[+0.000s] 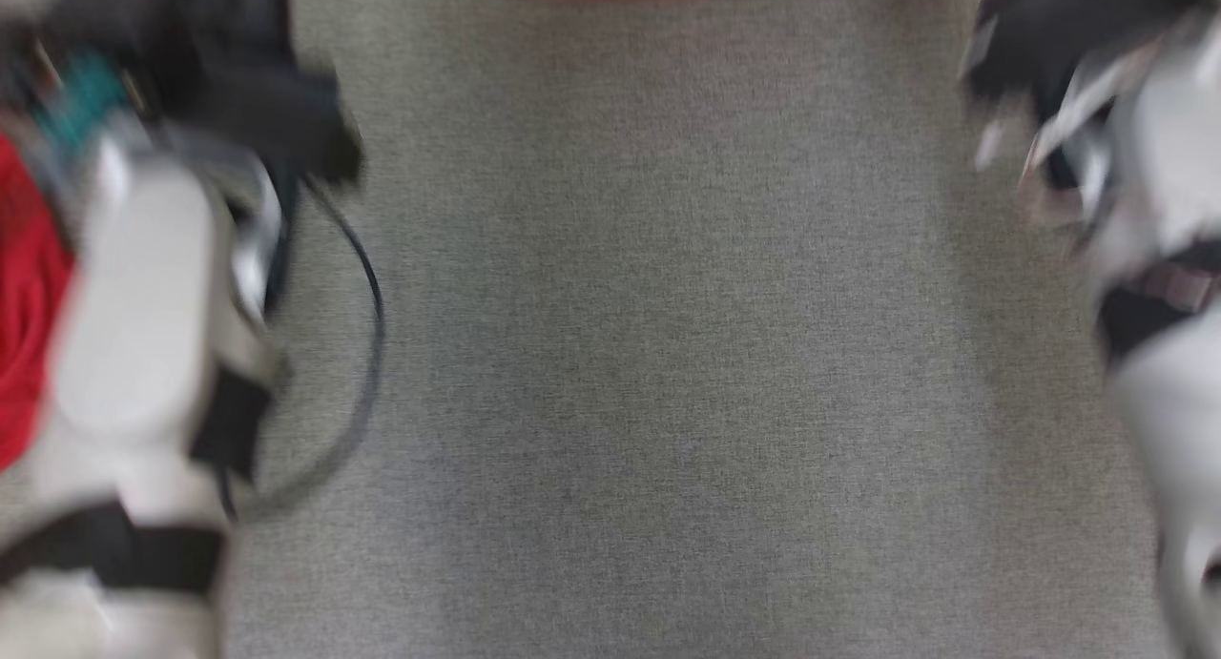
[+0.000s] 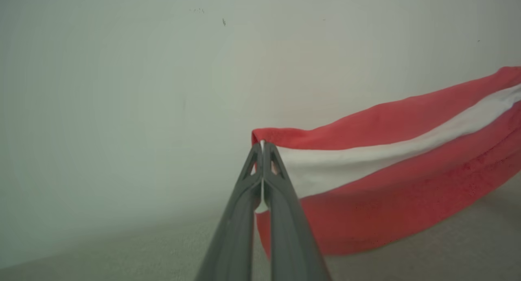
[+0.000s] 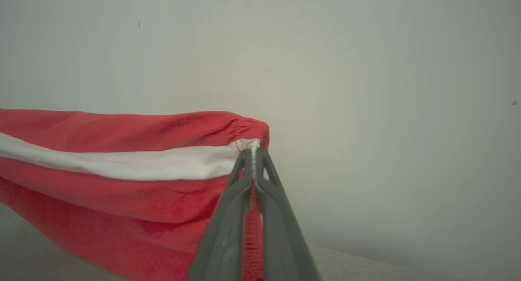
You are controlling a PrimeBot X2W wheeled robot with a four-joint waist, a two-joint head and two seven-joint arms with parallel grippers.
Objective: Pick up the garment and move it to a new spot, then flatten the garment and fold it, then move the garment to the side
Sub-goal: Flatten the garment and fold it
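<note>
The left gripper [image 2: 262, 144] and right gripper [image 3: 253, 151] each pinch one end of the red garment [image 2: 407, 208], probably to pull it flat

No legible text, label, brand, number or sign in any view. On garment [image 2: 386, 159]: plain red cloth with white band, no print or tag readable. Head view motion-blurred; nothing readable there.
</note>
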